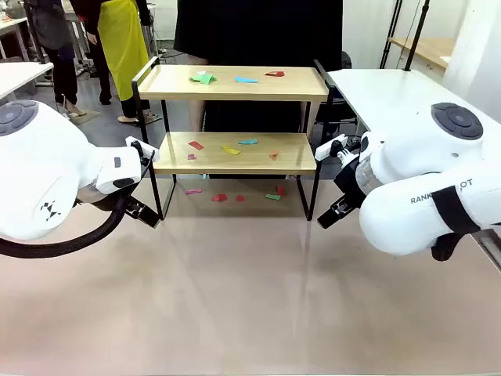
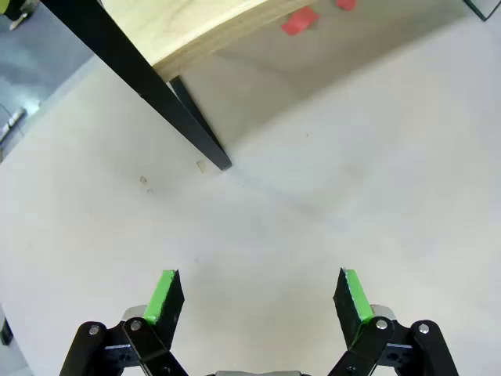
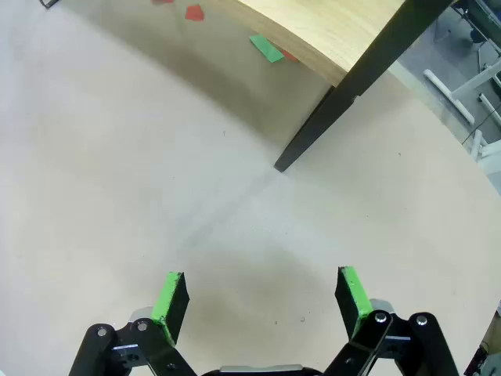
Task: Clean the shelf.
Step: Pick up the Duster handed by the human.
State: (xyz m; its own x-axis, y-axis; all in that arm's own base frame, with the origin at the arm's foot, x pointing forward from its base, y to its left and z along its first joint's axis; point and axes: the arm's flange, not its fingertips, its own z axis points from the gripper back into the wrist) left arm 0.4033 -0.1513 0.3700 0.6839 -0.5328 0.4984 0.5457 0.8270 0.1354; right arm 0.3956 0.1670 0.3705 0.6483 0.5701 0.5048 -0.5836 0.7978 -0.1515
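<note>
The shelf [image 1: 235,95] stands at the far middle of the table [image 1: 250,298], coloured paper scraps [image 1: 203,77] on its 2 boards and underneath, with the left gripper [image 2: 258,294] and right gripper [image 3: 262,291] near its near legs, both spread wide.

**Shelf [image 1: 235,93] upright, both boards littered**

You see it at the far middle of the table [image 1: 235,298]: two light wooden boards on a thin black frame. Small coloured scraps [image 1: 203,77] lie on both boards and beneath.
</note>
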